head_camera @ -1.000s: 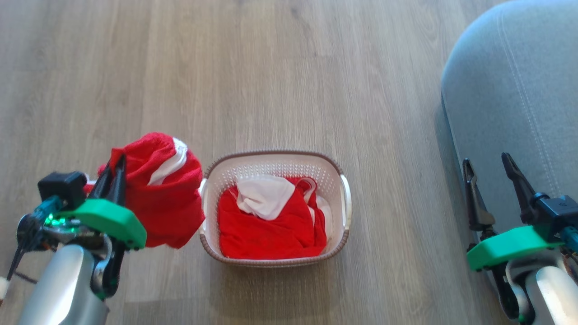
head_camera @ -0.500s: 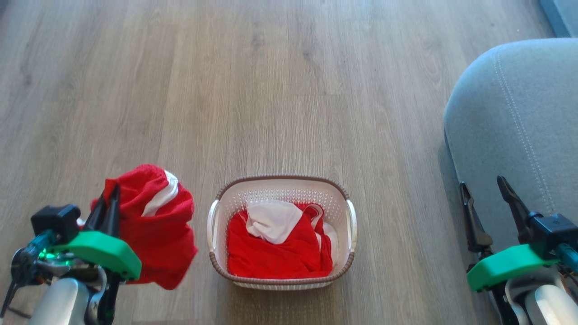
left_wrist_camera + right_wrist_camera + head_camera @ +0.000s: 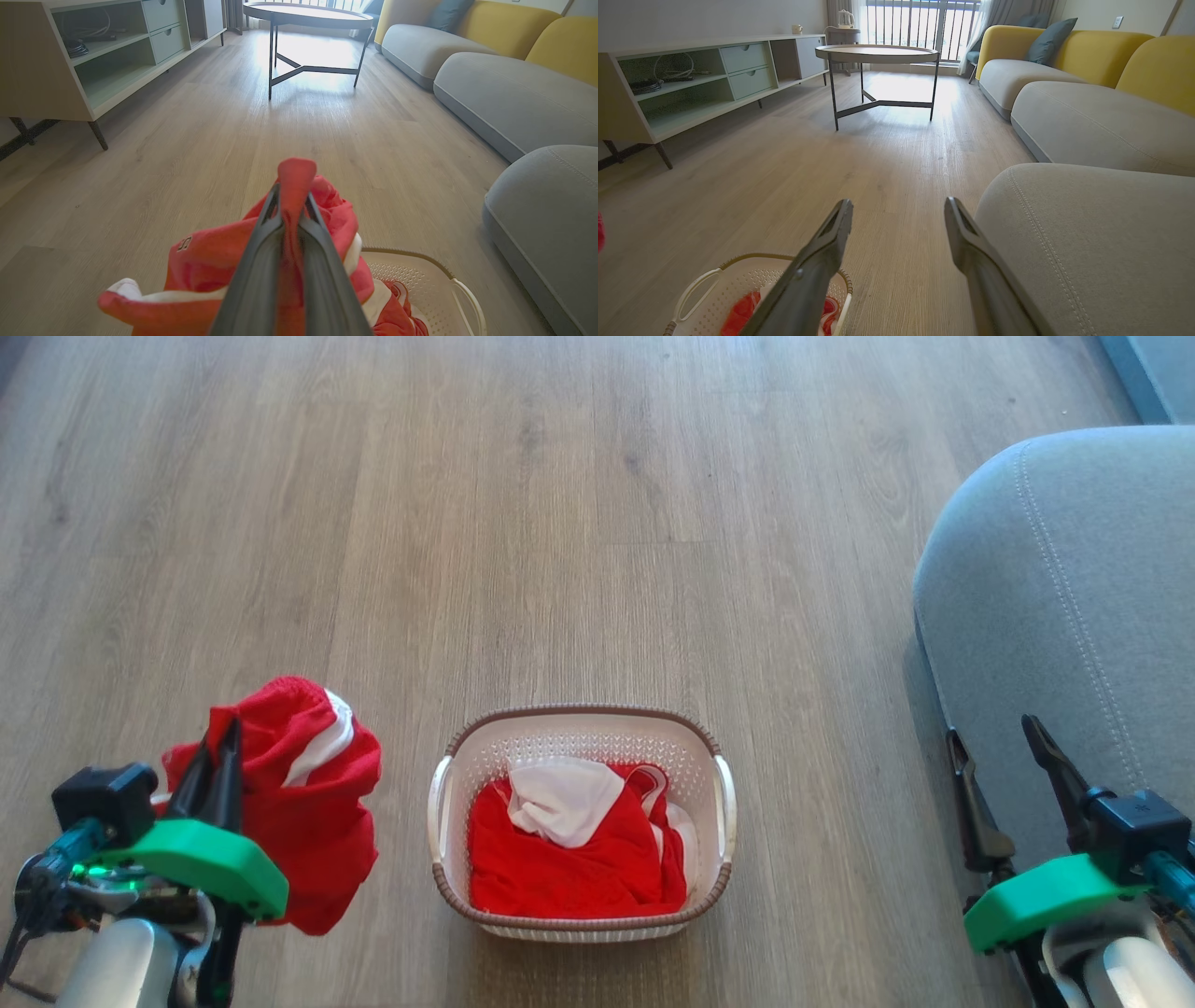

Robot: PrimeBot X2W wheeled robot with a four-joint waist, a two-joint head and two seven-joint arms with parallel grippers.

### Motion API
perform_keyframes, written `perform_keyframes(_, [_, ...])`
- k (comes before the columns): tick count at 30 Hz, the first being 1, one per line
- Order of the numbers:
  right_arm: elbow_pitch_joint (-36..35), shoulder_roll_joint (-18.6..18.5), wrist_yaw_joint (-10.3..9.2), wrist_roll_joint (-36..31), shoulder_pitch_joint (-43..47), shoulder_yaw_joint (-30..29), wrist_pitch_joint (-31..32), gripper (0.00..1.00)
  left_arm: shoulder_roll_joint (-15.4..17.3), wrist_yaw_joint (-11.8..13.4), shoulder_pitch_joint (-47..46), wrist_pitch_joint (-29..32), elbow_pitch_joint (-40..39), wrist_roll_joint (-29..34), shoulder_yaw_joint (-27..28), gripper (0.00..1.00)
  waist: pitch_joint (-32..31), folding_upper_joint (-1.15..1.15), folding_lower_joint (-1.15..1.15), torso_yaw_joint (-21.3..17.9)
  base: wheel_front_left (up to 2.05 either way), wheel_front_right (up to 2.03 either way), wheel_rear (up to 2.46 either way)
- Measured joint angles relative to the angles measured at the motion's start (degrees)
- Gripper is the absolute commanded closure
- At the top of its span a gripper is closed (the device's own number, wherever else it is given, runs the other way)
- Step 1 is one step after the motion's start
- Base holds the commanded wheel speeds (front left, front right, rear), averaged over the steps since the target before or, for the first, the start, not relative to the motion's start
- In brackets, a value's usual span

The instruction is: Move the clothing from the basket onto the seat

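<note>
A cream basket (image 3: 439,821) with a brown rim stands on the wood floor, and red and white clothing (image 3: 560,859) lies inside it. My left gripper (image 3: 217,747) is shut on another red garment (image 3: 317,803), which hangs bunched above the floor to the left of the basket. In the left wrist view the red garment (image 3: 205,261) is pinched between the fingers (image 3: 261,261), with the basket (image 3: 411,275) below at the right. My right gripper (image 3: 994,747) stands open with nothing in it over the edge of the grey seat (image 3: 1074,597). The right wrist view has the seat (image 3: 1087,233) at the right and the basket (image 3: 714,284) at lower left.
Ahead on the wood floor stand a round coffee table (image 3: 878,53) on thin dark legs and a low media cabinet (image 3: 691,79) at the left. More grey sofa cushions (image 3: 1087,121) with yellow backs run along the right.
The head camera has tilted, so the whole picture has shifted down. The left gripper with its red garment has drifted a little farther left from the basket. The right gripper stays open.
</note>
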Motion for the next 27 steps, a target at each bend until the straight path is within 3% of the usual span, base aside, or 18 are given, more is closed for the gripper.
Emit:
perform_keyframes(22, [0.74,0.0,0.0,0.0,-0.03,0.41,0.0,0.0,0.7,0.76,0.01,1.0,-2.27,-0.11,-0.4,1.0,-0.07,0.0,0.0,-0.19,0.0,0.0,0.0])
perform_keyframes(27, [1.07,-0.13,0.0,-0.01,-0.63,3.23,0.0,0.0,0.71,0.77,0.0,1.09,-3.65,-0.52,-0.65,1.0,-0.06,0.0,0.01,-0.45,0.0,0.0,0.0])
